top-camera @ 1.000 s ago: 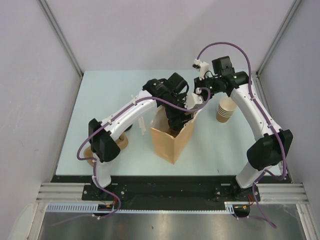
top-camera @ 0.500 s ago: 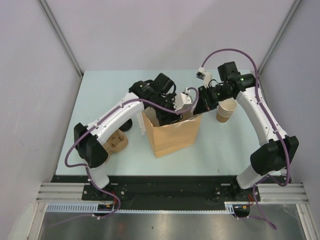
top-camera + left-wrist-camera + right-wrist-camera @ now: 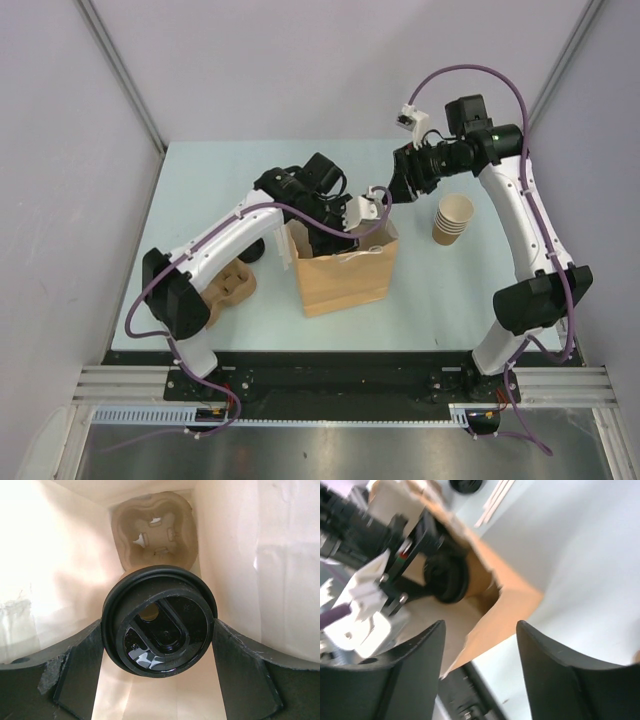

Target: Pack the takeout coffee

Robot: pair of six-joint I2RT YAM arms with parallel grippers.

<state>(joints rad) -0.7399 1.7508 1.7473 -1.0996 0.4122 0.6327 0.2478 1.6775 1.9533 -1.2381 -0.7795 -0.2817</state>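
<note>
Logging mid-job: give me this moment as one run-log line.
left hand: gripping takeout coffee inside paper bag, above pulp cup carrier | right hand: open, holding nothing

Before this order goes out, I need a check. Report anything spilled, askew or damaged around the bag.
Nothing stands out. The paper bag stands upright, the takeout coffee hangs lidded inside it in the left end effector, and no spill shows.

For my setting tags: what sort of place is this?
Probably a lab robot cell, not a café: blank grey walls, a pale table, and staged props only, a brown paper bag and a stack of paper cups.
</note>
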